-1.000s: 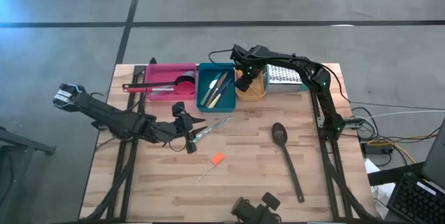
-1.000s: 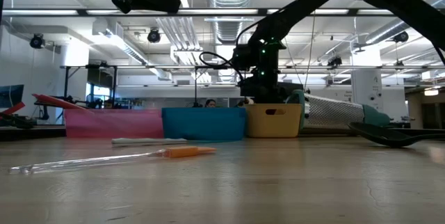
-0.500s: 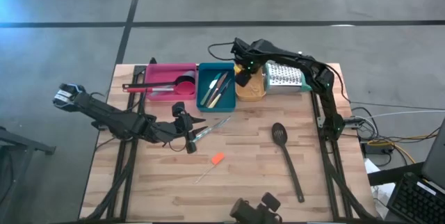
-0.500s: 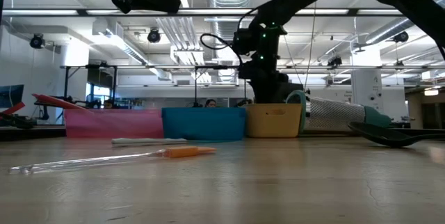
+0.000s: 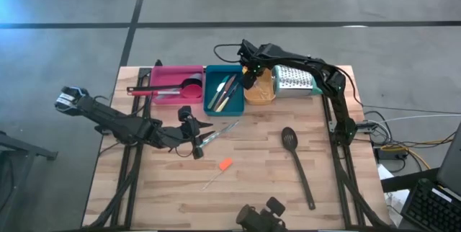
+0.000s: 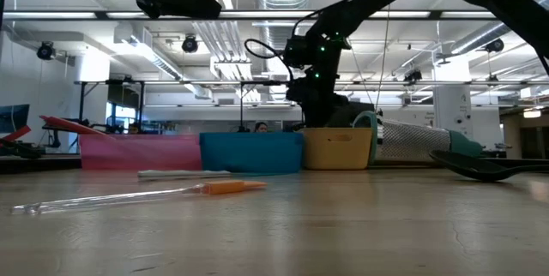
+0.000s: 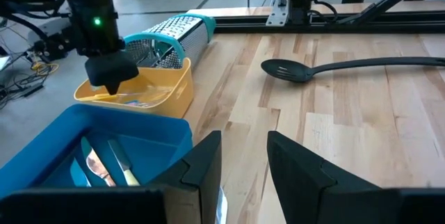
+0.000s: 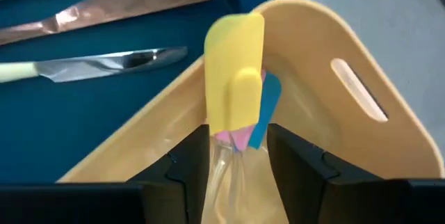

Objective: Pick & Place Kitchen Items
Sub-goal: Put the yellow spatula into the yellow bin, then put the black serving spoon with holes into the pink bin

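Looking down, we see the right gripper (image 5: 248,77) over the yellow tray (image 5: 261,95), which sits between the teal tray (image 5: 213,73) and the grater (image 5: 294,79); the slotted spoon (image 5: 297,161) lies in open surface (image 5: 346,189) nearer us. Its wrist view shows jaws apart, flanking clear-handled yellow, pink and blue spatulas (image 8: 235,106) in the tray. The left gripper (image 7: 243,158) hangs with jaws apart. No writing is legible.
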Tool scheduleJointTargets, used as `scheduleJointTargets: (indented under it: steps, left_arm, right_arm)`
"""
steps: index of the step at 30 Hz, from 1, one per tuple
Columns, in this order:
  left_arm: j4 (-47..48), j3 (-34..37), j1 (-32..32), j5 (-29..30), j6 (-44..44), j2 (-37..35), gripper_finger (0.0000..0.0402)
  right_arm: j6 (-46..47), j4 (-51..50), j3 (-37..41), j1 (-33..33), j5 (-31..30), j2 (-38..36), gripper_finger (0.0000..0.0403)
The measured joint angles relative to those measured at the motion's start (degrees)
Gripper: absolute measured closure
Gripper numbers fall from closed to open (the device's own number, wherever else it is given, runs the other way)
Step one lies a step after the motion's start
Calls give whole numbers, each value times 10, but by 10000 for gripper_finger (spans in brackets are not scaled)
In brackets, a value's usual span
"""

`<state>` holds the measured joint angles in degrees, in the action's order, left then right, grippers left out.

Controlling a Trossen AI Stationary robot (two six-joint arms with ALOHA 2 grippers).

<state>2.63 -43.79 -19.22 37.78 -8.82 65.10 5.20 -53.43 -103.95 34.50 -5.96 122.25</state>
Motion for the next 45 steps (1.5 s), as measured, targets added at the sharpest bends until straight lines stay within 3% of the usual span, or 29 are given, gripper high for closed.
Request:
scheduleJointTargets:
  steps: [6,9,12,23,33,45]
  left_arm:
    - [0,0,0,0,0,0,280]
    - [0,0,0,0,0,0,280]
    - [0,0,0,0,0,0,280]
    - [0,0,0,0,1,0,280]
    - [0,0,0,0,0,0,280]
    - [0,0,0,0,-3,0,280]
  right_arm:
    - [-10,23,18,0,-1,17,282]
    - [-21,20,25,0,-38,19,290]
    - [-15,-23,26,1,-65,16,301]
    - [-12,-172,14,-22,-56,-30,331]
    - [4,-183,17,-104,-26,-152,328]
    - [178,-256,28,-276,-31,-300,344]
